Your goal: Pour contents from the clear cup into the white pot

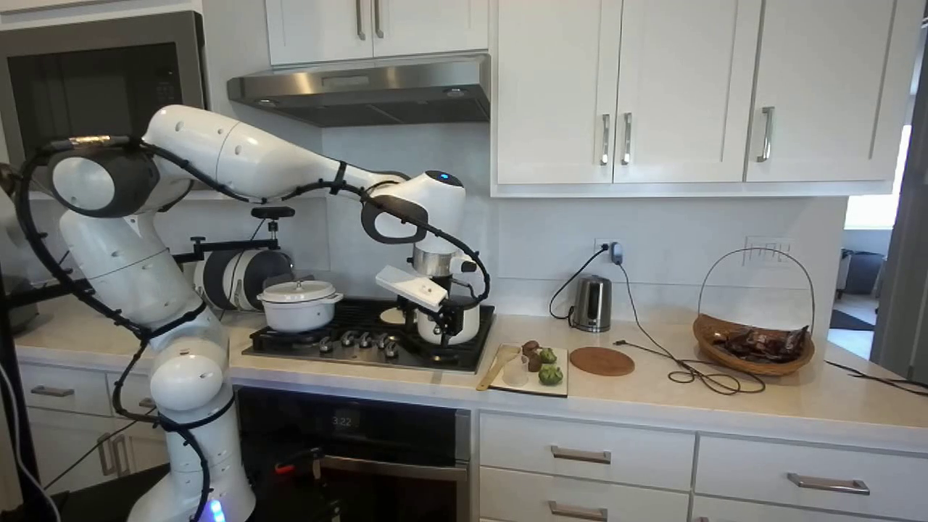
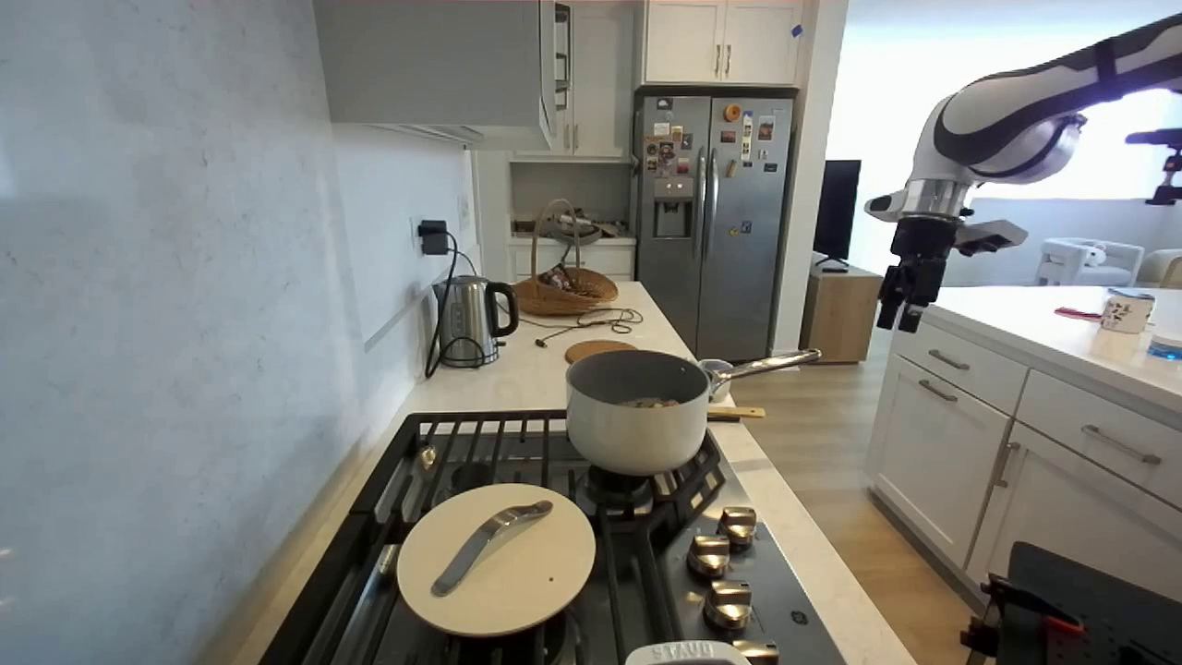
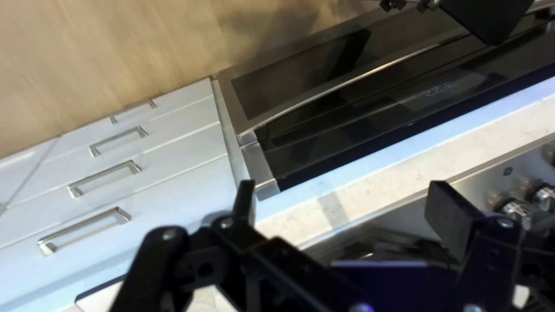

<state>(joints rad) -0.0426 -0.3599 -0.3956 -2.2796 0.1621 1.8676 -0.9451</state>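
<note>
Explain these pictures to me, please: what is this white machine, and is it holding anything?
It is a jointed white robot arm, ending in a black two-fingered pincer. Two pictures come from cameras outside it; the third, from its wrist, looks past the pincer toward a dark glass-fronted oven and white drawers. On the pale countertop, a light rectangular board bears a small, round, see-through cup, a wooden utensil, green vegetables and brown lumps. On the black gas hob stand a round white lidded pot and an open, whitish, metal-handled saucepan with something inside. The pincer is open, holding nothing.
</note>
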